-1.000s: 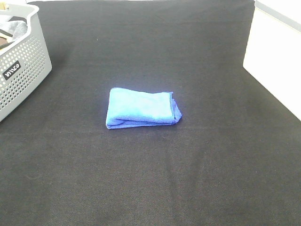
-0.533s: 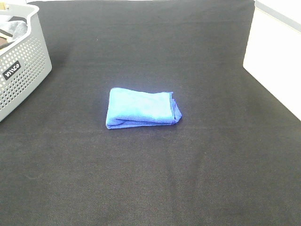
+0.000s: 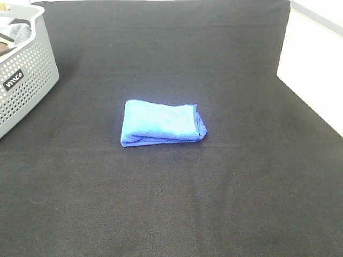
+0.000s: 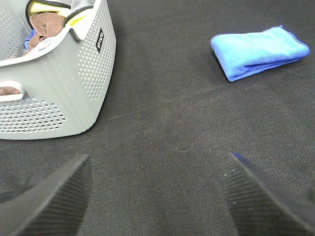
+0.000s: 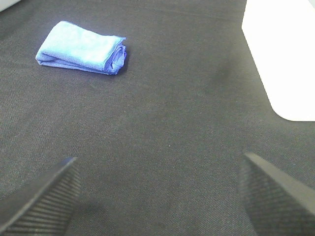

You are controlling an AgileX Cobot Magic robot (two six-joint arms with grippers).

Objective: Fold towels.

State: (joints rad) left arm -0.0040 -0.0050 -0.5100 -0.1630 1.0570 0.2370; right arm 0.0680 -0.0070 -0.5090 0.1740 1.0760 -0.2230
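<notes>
— Towel (image 3: pixel 162 124) position, please?

— The blue towel lies folded near the middle of the black table (image 3: pixel 177 203), flat, with nothing touching it.

— And the grippers?

— The left gripper (image 4: pixel 155 196) has its jaws part open above the bare cloth, holding nothing. The right gripper (image 5: pixel 160 196) is wide and holds nothing. Both are well apart from the towel.

— Anything else?

— A grey perforated basket (image 3: pixel 27 80) stands at the far left corner, with some cloths inside.

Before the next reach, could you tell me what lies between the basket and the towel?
Nothing: only bare black cloth separates the basket from the towel, clearest in the high view.
</notes>
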